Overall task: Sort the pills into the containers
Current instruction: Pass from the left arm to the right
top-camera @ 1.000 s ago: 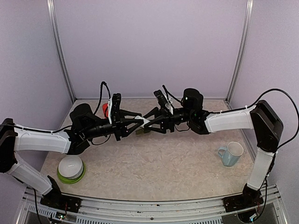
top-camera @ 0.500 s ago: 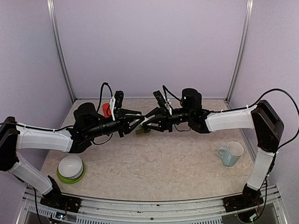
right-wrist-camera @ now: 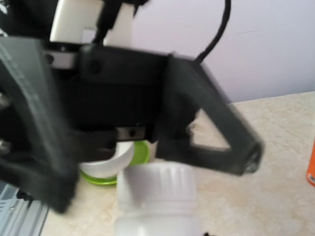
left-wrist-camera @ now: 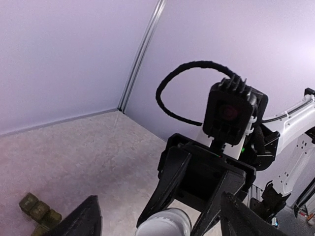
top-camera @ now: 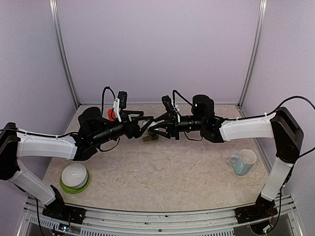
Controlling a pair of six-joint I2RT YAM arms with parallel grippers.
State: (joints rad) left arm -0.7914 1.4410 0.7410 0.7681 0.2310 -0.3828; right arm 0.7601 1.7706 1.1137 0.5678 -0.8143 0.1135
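Now the left claw [top-camera: 145, 127] has spread wide; the right claw [top-camera: 154, 128] pinches the white bottle [left-wrist-camera: 165, 223] between them, high above the containers [top-camera: 150, 138].

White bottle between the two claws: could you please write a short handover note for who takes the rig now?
Left claw: open, fingers either side of the white bottle, not gripping.
Right claw: shut on that bottle, in the air, cap on.
Dark green three-compartment strip: on the table below the claws; contents not visible.
Done: no pill seen sorted.
Left: open the bottle, sort the pills.
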